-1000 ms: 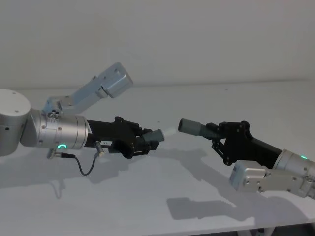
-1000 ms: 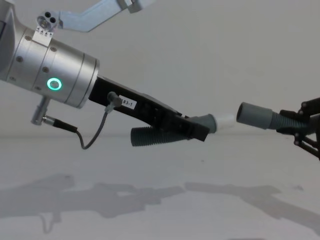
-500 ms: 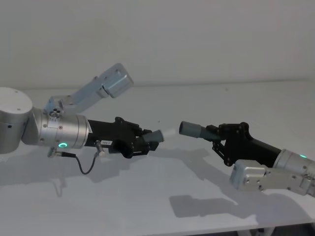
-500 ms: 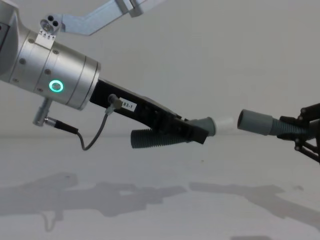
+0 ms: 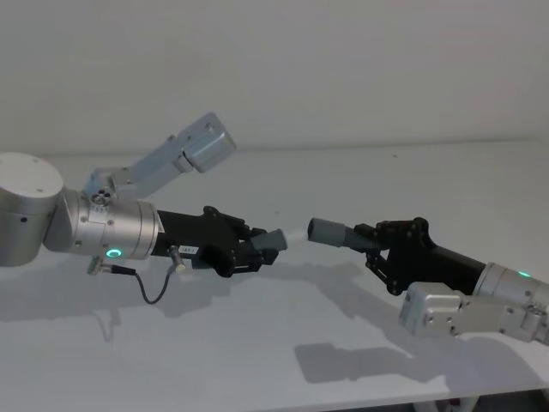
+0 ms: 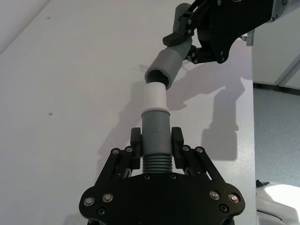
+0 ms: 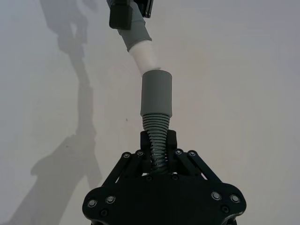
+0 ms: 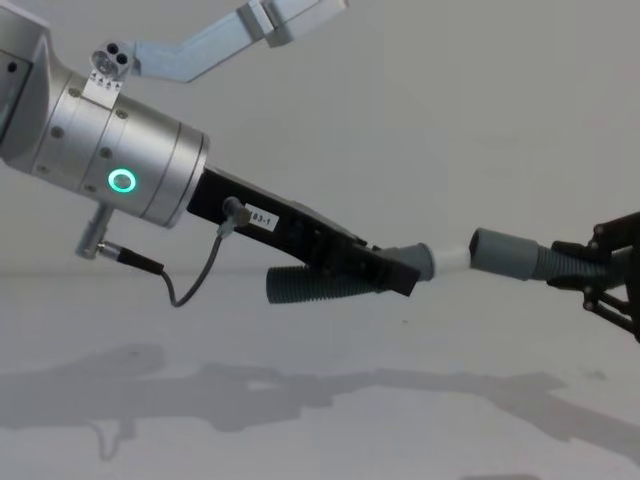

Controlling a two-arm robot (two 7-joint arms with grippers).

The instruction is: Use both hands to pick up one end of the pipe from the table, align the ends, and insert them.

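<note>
Head view: both pipe pieces lifted off the table [image 5: 283,360]. Left gripper [image 5: 254,249] clamped on the white-tipped piece [image 5: 276,238]; right gripper [image 5: 377,243] clamped on the socket piece [image 5: 330,232]. Pickup done, ends nearly meeting.

Left wrist: fingers [image 6: 136,140] pinch grey cuff [image 6: 155,133]; white tip [image 6: 154,97] sits right at socket cuff [image 6: 162,68], which is tilted off-axis.

Right wrist: jaws narrow on ribbed body [image 7: 157,143]; tip comes in at an angle, mouth contact unclear.

Chest view: white tip [image 8: 452,257] mostly exposed, abuts socket [image 8: 505,253]. Left to do, prob: straighten, push in.
</note>
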